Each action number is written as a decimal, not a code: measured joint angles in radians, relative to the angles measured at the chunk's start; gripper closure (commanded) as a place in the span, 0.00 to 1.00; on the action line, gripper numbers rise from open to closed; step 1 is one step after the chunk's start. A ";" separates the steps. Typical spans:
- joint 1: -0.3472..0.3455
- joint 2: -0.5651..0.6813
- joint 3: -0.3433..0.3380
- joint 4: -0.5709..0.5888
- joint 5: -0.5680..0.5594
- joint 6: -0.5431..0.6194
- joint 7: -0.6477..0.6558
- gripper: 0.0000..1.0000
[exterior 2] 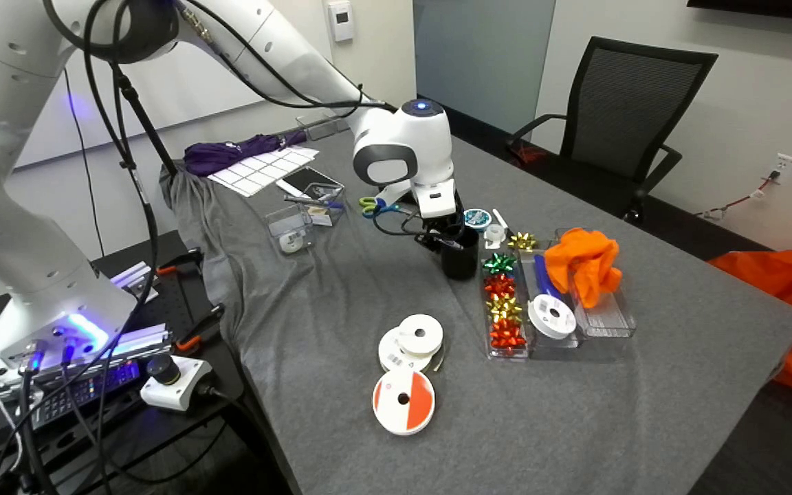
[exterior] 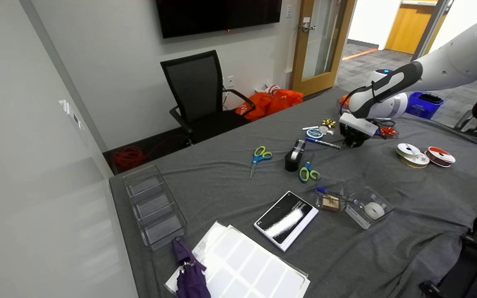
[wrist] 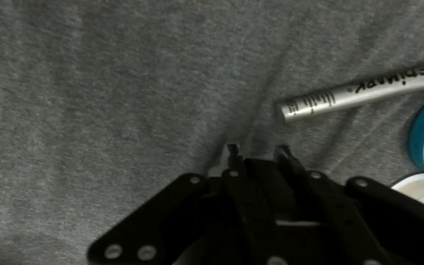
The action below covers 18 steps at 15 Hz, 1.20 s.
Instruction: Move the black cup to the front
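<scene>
The black cup (exterior 2: pixel 460 258) is upright beside the gift bows (exterior 2: pixel 503 307), well inside the edges of the table (exterior 2: pixel 547 412). The jaws are low over the cloth; I cannot tell if they grasp the cup.

silver marker (wrist: pixel 363 94) in wrist view, lettered "REDIMARK", smaller print (wrist: pixel 310 103) unclear
</scene>
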<state>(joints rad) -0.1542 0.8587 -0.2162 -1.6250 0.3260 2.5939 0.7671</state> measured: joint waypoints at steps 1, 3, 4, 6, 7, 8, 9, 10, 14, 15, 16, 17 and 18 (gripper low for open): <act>0.000 0.000 -0.001 0.000 -0.003 0.000 0.008 0.99; 0.000 0.001 -0.001 0.000 -0.004 0.000 0.011 0.95; 0.000 0.001 -0.001 0.000 -0.004 0.000 0.011 0.95; 0.000 0.000 -0.001 0.000 -0.004 -0.001 0.011 0.95; 0.000 0.000 -0.001 0.000 -0.004 -0.001 0.011 0.95; 0.001 -0.002 -0.001 -0.002 -0.004 -0.001 0.011 0.95; 0.002 -0.007 -0.001 -0.006 -0.005 -0.002 0.010 0.95; 0.004 -0.015 -0.001 -0.014 -0.006 -0.004 0.009 0.95; 0.015 -0.079 0.003 -0.084 -0.011 -0.012 -0.027 0.95; 0.015 -0.105 0.007 -0.114 -0.011 -0.016 -0.049 0.95; 0.015 -0.137 0.011 -0.148 -0.011 -0.019 -0.074 0.95; 0.015 -0.168 0.014 -0.184 -0.011 -0.023 -0.100 0.95; 0.015 -0.202 0.015 -0.223 -0.011 -0.030 -0.132 0.95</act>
<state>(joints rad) -0.1390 0.6567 -0.2012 -1.8485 0.3146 2.5638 0.6350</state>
